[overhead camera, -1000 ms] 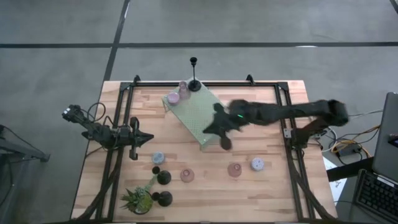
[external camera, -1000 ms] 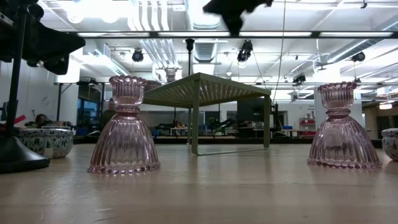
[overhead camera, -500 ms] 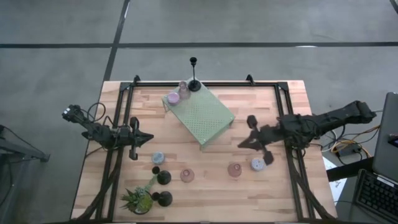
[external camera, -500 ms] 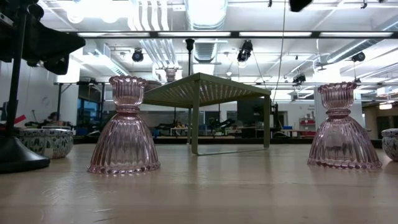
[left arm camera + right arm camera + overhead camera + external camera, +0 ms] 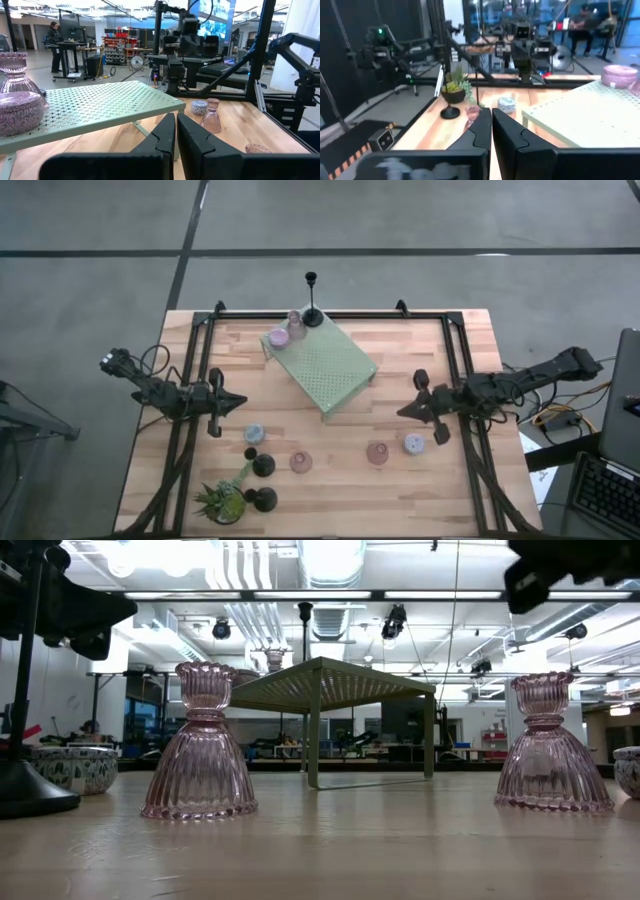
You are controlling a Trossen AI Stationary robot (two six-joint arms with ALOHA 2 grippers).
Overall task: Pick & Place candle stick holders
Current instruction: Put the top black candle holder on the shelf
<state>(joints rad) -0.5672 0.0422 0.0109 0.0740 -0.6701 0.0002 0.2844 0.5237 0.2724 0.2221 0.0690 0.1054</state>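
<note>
Jaws pressed together and holding nothing on both sides: the right gripper (image 5: 408, 411) is hanging over the right part of the bench (image 5: 440, 490), and its wrist view is showing the two fingers (image 5: 481, 131) meeting with no gap. The left gripper (image 5: 238, 404) is waiting at the left side, closed the same way, pointing toward the green stand (image 5: 325, 367).

Holders are sitting in two groups. On the far end of the stand, a pink cup (image 5: 278, 337) and a pink holder (image 5: 294, 320) are resting side by side, with a tall black one (image 5: 312, 314) at the far corner, which looks like the collecting spot. Waiting along the near edge are a pink holder (image 5: 377, 452) and a blue-grey cup (image 5: 413, 444) just near of the right gripper, another pink holder (image 5: 300, 462) in the middle, a blue-grey cup (image 5: 254, 433) and two black holders (image 5: 262, 465) over by the plant (image 5: 222, 501).

With the right gripper empty and closest to the pink holder and cup below it, one of those is looking like the next pick. Those fingers need to part first.
</note>
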